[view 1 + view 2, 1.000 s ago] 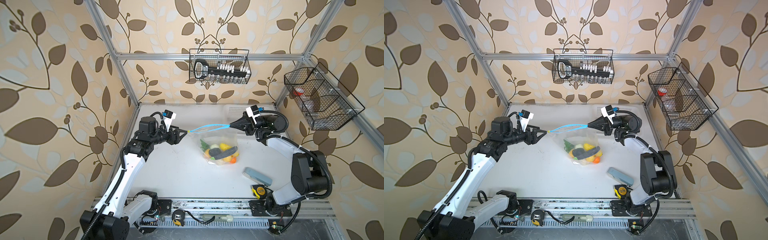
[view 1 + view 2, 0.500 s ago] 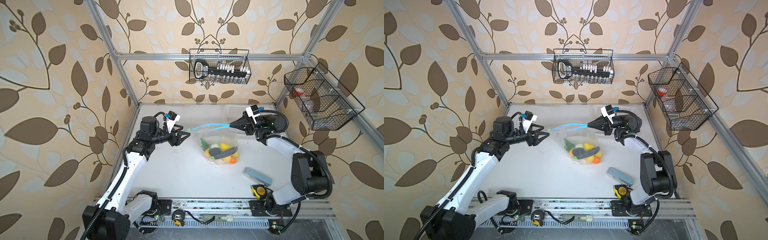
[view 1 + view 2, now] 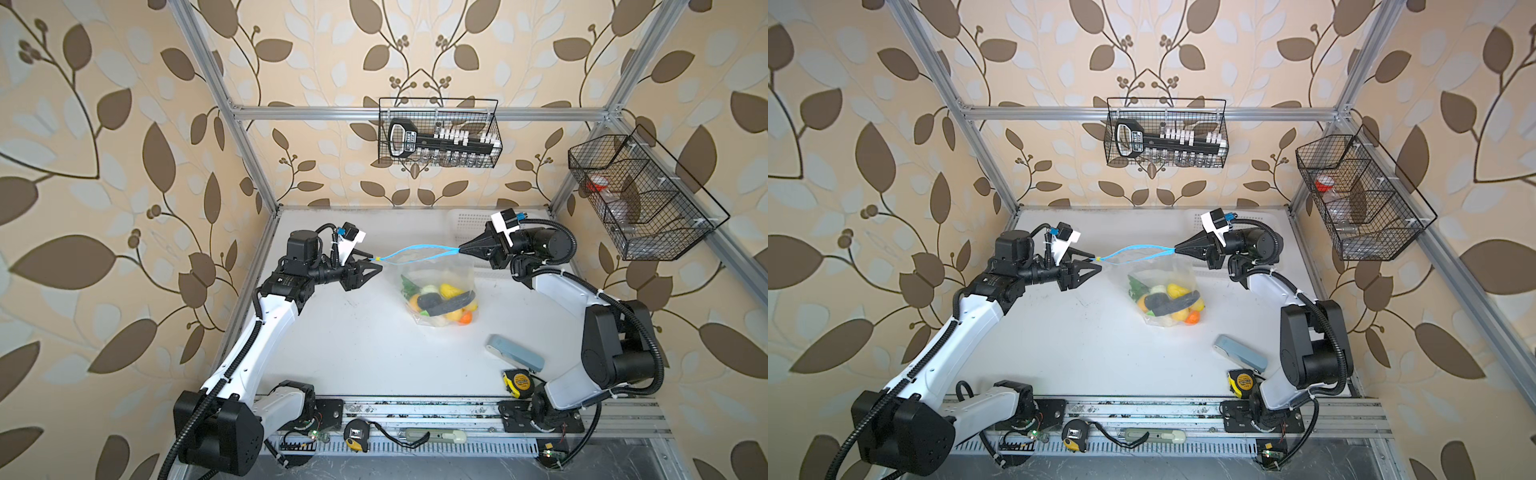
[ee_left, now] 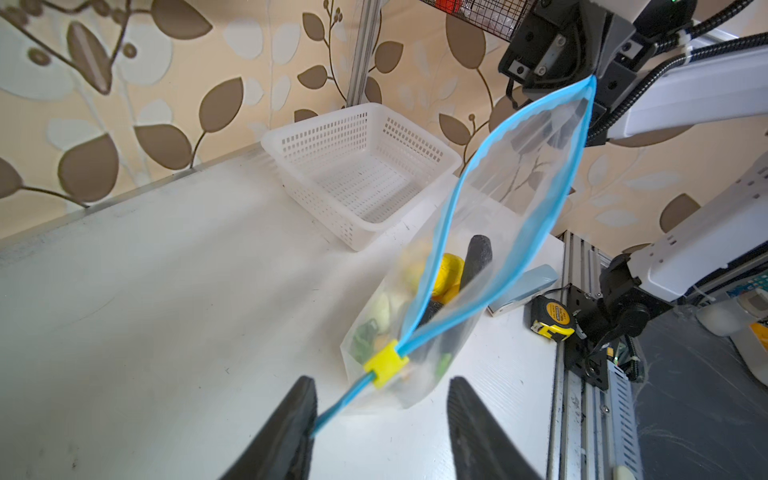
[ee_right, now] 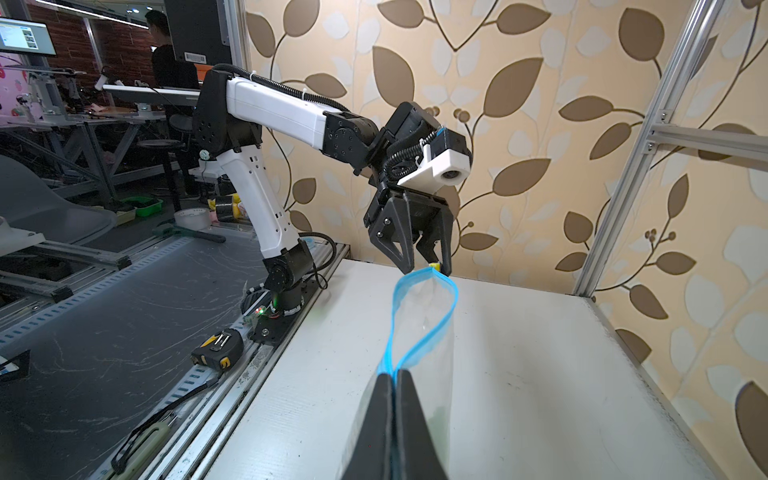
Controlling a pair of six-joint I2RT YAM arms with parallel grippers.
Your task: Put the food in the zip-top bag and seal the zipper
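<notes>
The clear zip-top bag [image 3: 432, 270] hangs over the table with the food [image 3: 440, 299] in its bottom: yellow, orange, green and dark pieces. Its light-blue zipper [image 3: 419, 251] gapes open in a loop. My right gripper [image 3: 461, 250] is shut on the zipper's right end, also seen in the right wrist view [image 5: 395, 374]. My left gripper [image 3: 374, 262] is open at the other end, its jaws on either side of the strip just behind the yellow slider [image 4: 384, 365]. In the left wrist view the zipper [image 4: 449, 199] touches one finger [image 4: 299, 415].
A white perforated basket [image 4: 361, 166] stands at the back of the table, behind the right gripper. A blue-grey case [image 3: 515, 353] and a yellow-and-black tape measure [image 3: 517, 382] lie front right. Wire baskets hang on the back wall [image 3: 436, 133] and the right wall [image 3: 636, 195].
My left gripper has edged right onto the zipper's slider end and its jaws have narrowed. The right gripper and the bag have stayed put.
</notes>
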